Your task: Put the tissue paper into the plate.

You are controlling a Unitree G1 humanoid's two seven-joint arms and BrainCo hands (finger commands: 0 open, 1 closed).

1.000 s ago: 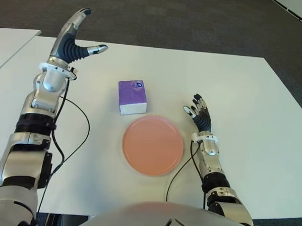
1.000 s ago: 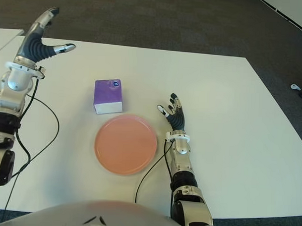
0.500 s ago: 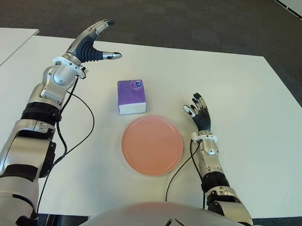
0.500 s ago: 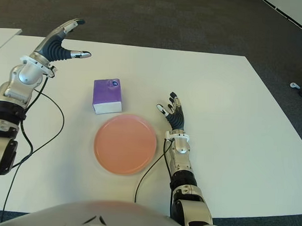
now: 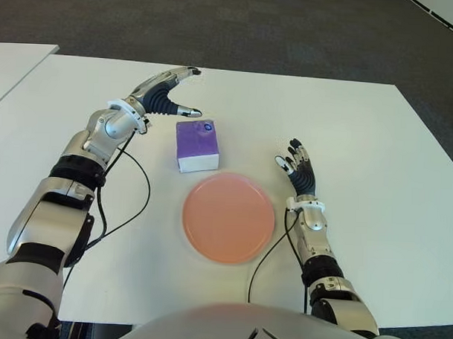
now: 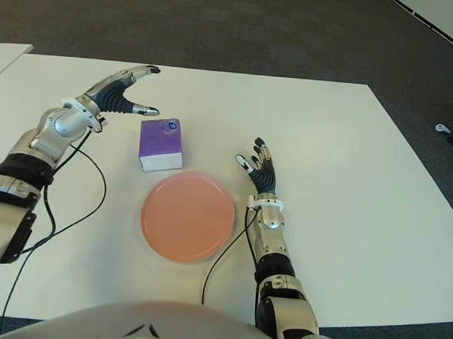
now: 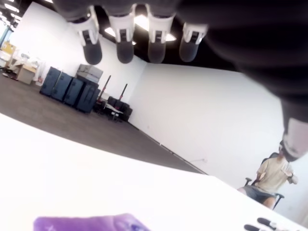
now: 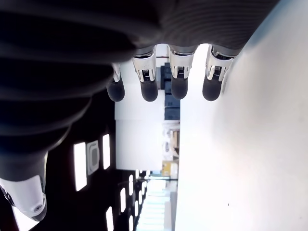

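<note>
In the left wrist view only the top edge of the purple tissue pack point(image 7: 89, 224) shows, cut off by the frame, and a seated person point(image 7: 272, 179) is plainly visible in the far corner of the room. The right wrist view shows the right hand's own fingertips point(image 8: 179, 86), the white tabletop and much of the room. From the head camera, the tissue pack point(image 5: 197, 145) stands on the white table point(image 5: 376, 145), just behind the pink plate point(image 5: 228, 217) and apart from its rim; the plate holds nothing. The left hand point(image 5: 162, 98) hovers just to the left of the pack's far end with fingers spread wide, thumb stretched toward the pack, holding nothing. The right hand point(image 5: 299, 170) shows to the right of the plate, fingers extended and loosely open, empty. Dark grey carpet point(image 5: 291, 30) lies beyond the table, and a second white table point(image 5: 14, 62) shows at the left edge.
</note>
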